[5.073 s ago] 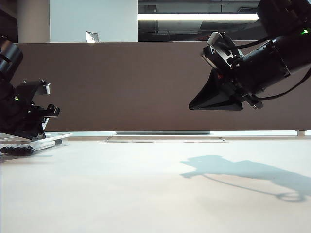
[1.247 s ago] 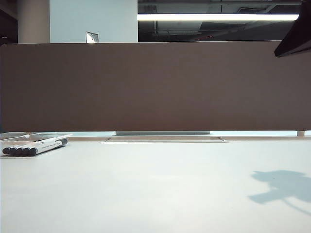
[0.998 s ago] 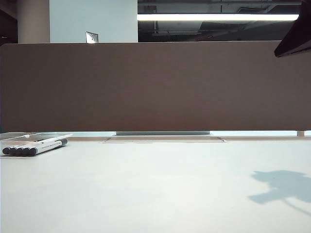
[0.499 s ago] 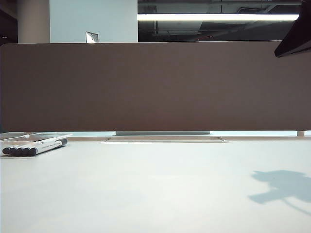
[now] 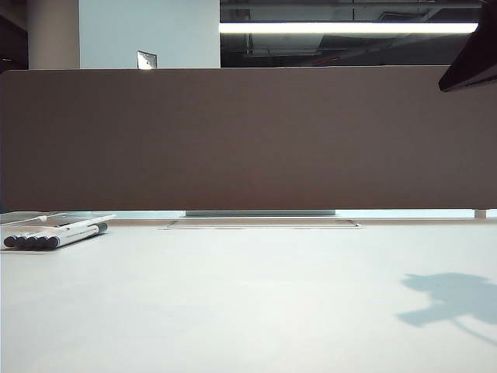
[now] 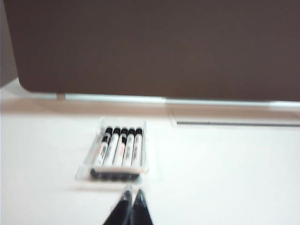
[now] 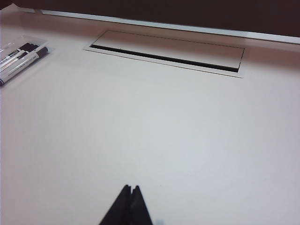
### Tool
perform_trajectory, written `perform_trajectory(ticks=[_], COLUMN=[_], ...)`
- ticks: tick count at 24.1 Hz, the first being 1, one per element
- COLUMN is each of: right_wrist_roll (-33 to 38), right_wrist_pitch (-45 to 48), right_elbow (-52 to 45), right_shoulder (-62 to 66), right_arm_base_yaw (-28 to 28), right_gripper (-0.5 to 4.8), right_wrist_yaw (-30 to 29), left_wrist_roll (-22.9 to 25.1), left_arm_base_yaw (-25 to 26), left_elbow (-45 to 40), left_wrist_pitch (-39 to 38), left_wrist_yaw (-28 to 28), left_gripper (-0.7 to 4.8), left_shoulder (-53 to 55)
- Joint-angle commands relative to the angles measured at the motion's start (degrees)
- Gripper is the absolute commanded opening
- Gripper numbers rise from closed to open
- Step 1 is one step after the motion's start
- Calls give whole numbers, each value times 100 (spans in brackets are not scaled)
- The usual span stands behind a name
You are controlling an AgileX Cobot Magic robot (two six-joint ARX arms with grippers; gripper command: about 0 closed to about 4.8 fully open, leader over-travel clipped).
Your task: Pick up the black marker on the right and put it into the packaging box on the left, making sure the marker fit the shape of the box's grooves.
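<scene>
The packaging box (image 5: 31, 218) lies flat at the far left of the table, its clear rim (image 6: 146, 159) around several black-capped markers (image 6: 119, 150) lying side by side in its grooves. They look alike, so I cannot tell which one is the black marker. My left gripper (image 6: 132, 193) is shut and empty, raised high and well back from the box. It is out of the exterior view. My right gripper (image 7: 131, 188) is shut and empty, high over bare table. Only its dark tip (image 5: 470, 66) shows at the upper right. The box (image 7: 28, 41) lies far from it.
A brown partition wall (image 5: 248, 136) closes off the back of the white table. A recessed rectangular slot plate (image 7: 168, 52) sits in the tabletop near that wall. The right arm's shadow (image 5: 450, 299) falls on the table's right side.
Five seconds ago the left gripper was down at the box and the right gripper hung mid-view. Both have since drawn away. Over the last second nothing moves in the exterior view.
</scene>
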Motion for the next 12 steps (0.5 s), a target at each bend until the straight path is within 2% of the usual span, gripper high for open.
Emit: perform_trajectory(ticks=[1,7,12], right_wrist_roll=[-13,-13,-13], right_wrist_pitch=[96,96,94], right_elbow=[28,28,28], right_shoulder=[-20,-20,-20], right_arm_base_yaw=[9,9,9], right_gripper=[-5,-5,-5], right_wrist_yaw=[11,11,13], left_wrist_roll=[48,374,343], left_arm_base_yaw=[-2,-2,4], left_elbow=[-2,-2,-2], left_wrist_pitch=[-59,-61,-42], left_wrist_yaw=[7,7,7], left_gripper=[-6,-6,-5], left_shoulder=[7,7,7])
